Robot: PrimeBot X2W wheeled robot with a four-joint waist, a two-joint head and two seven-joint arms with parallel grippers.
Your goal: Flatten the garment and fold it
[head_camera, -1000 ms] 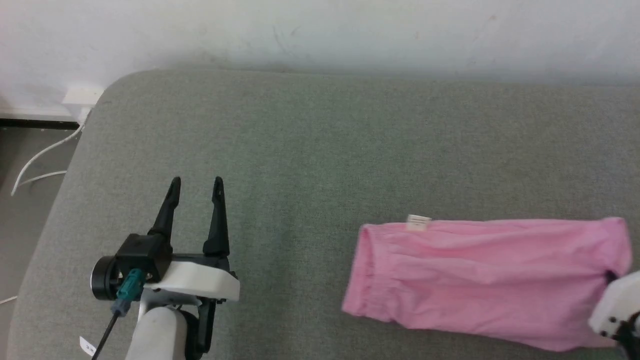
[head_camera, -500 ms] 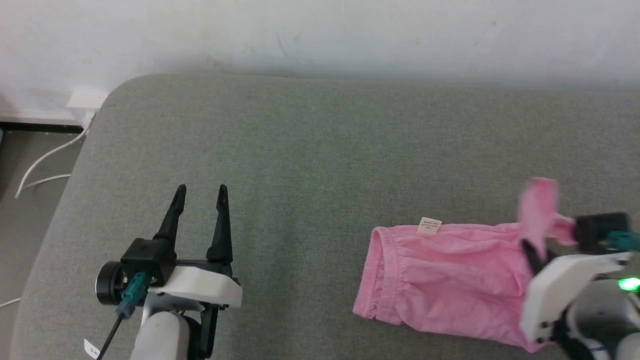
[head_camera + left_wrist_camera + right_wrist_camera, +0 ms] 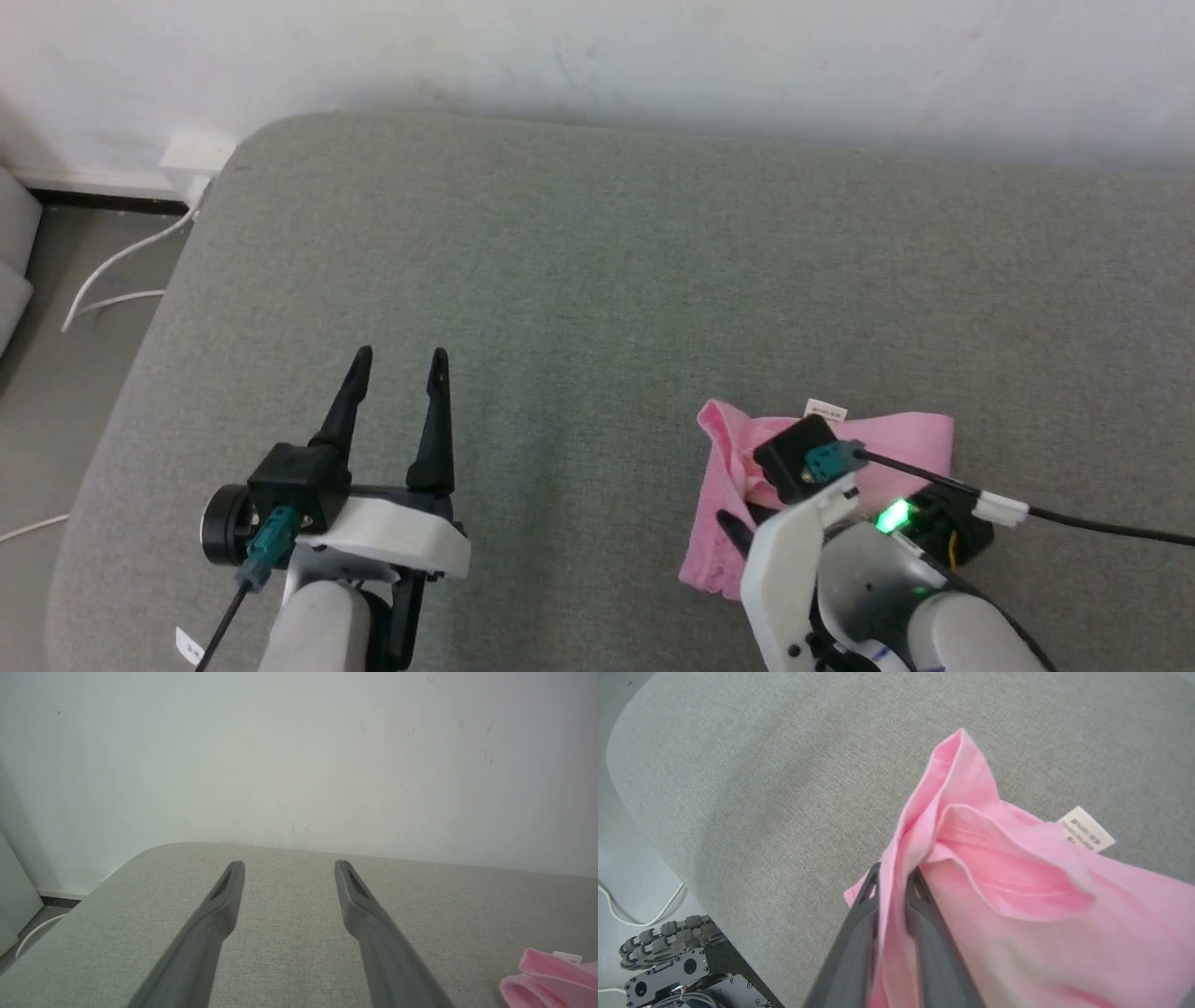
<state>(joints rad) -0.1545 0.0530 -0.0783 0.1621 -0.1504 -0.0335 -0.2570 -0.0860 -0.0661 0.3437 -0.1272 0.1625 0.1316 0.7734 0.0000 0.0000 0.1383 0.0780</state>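
Grey woven cushion [image 3: 597, 280] across most of the head view, rounded at the 10 o'clock corner, cut off by the frame at 3 and 6 o'clock. Pale wall [image 3: 597, 47] along 12 o'clock.

Pink garment [image 3: 901, 439] bunched on the cushion at 4 o'clock, lower half hidden under the right arm's white housing [image 3: 794, 560], folds there impossible to read. Right gripper [image 3: 895, 872] clenched on a raised pink fold in the right wrist view, cloth pinched between both fingers. Left gripper [image 3: 400, 357] at 8 o'clock, fingers spread, grasping nothing, well apart from the cloth. White label [image 3: 825, 409] poking out at the garment's 12 o'clock edge, print too small to read.

Against half a second ago: garment shorter, doubled over, its 3 o'clock end brought across toward its 9 o'clock end.

Bare cushion from 9 through 2 o'clock. Cushion edge close at 8 o'clock, with floor [image 3: 56, 373] and a white cable [image 3: 121, 271] beyond.
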